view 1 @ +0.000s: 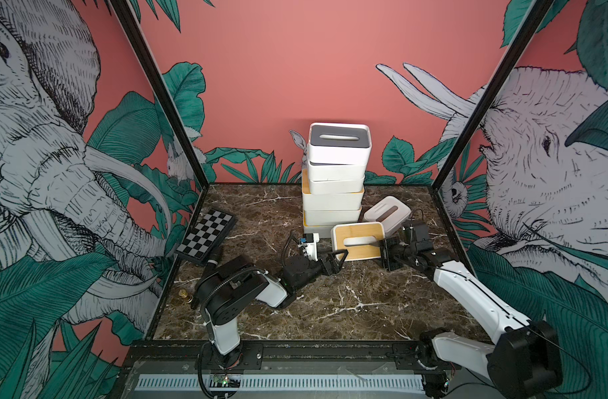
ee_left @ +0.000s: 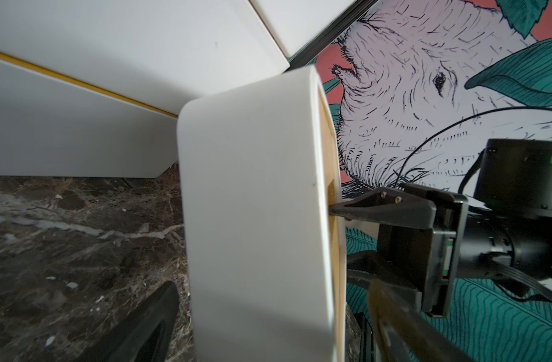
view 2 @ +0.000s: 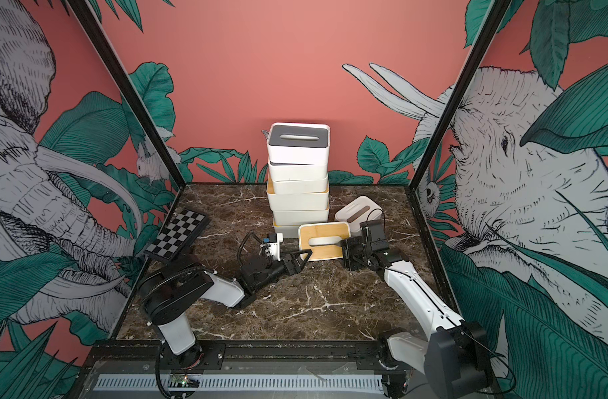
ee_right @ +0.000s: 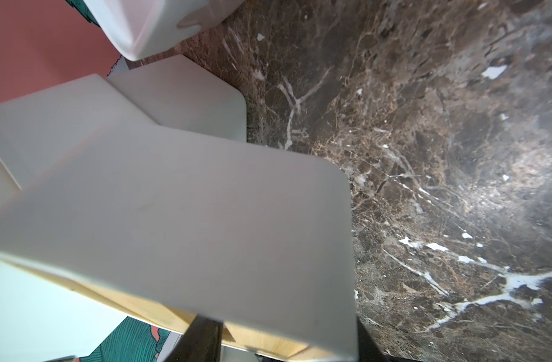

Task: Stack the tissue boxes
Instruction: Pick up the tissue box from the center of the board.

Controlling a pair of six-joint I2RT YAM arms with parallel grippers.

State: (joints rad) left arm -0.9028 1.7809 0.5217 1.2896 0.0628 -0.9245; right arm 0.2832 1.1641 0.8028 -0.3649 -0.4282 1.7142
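Just in front of the stack of tissue boxes (view 1: 331,197), the right gripper (view 1: 378,248) clasps a bamboo-lidded box (view 1: 356,230), one finger hooked into its slot, while the left gripper (view 1: 337,257), jaws spread wide, brackets the box's opposite end.

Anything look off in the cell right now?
Yes. The stack is ragged: its layers sit offset and twisted. The bamboo-lid box hangs tipped in the right tool, one finger in its slot. A pale box lies tilted behind it. The checkerboard stands propped, not flat.
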